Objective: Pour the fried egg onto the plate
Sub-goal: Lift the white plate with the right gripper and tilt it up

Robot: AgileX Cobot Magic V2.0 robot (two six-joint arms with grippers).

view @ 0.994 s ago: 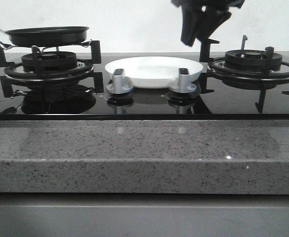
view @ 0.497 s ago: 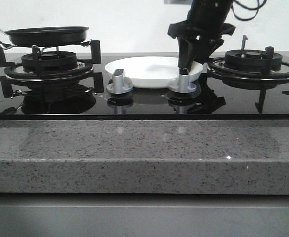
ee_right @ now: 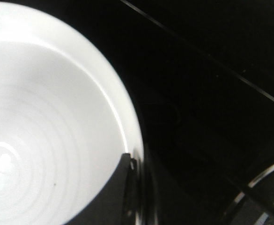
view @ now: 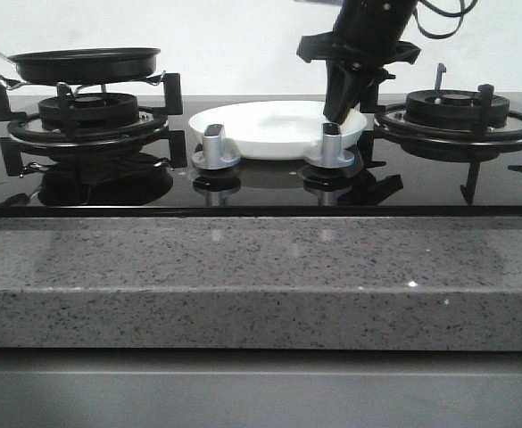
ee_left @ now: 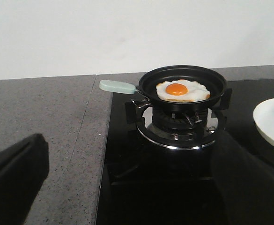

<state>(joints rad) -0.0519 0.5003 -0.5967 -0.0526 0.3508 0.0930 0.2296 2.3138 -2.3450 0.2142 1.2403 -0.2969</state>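
The fried egg (ee_left: 181,90), white with an orange yolk, lies in a black frying pan (ee_left: 148,80) on the left burner. The pan also shows in the front view (view: 82,64); the egg is hidden there. The white plate (view: 265,125) sits on the hob between the burners. My right gripper (view: 339,111) is down at the plate's right rim. In the right wrist view the gripper (ee_right: 137,165) is shut on the rim of the plate (ee_right: 48,108), one finger inside, one outside. My left gripper (ee_left: 127,187) is wide open and empty, well short of the pan.
The pan's pale green handle (ee_left: 117,86) points away from the plate. Two silver knobs (view: 216,147) (view: 331,145) stand in front of the plate. The right burner grate (view: 461,116) is next to my right arm. A grey stone counter (ee_left: 38,117) lies beside the hob.
My right gripper came down from above to the plate's right rim, and its fingers narrowed onto the rim. The pan and plate have not moved.
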